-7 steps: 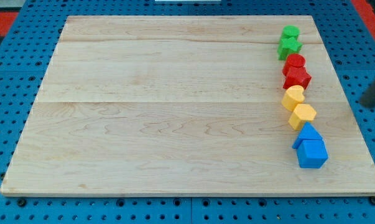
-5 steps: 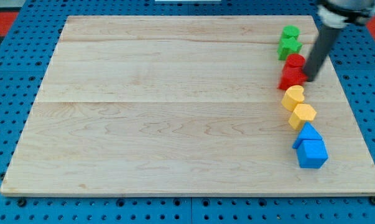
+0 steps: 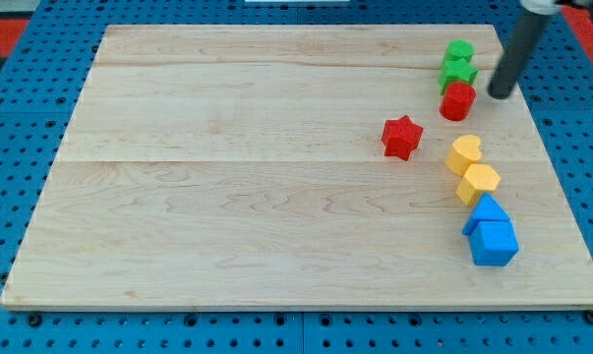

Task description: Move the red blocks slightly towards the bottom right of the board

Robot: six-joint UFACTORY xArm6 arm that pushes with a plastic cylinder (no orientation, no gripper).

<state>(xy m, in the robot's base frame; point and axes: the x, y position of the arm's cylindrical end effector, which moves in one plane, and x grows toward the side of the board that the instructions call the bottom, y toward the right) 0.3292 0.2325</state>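
My tip [image 3: 498,95] is at the view's upper right, just right of the red cylinder [image 3: 457,101] with a small gap between them. The red star [image 3: 402,137] lies apart, to the lower left of the cylinder, away from the column of blocks. Two green blocks [image 3: 458,64] sit right above the red cylinder, touching it.
Two yellow blocks [image 3: 471,168] and two blue blocks [image 3: 490,234] continue the column down the board's right side. The wooden board [image 3: 257,177] lies on a blue pegboard surface; its right edge is close to my tip.
The red star slid left and slightly down, away from the column. The red cylinder shifted a little. My tip moved from beside the red star up to the right of the cylinder.
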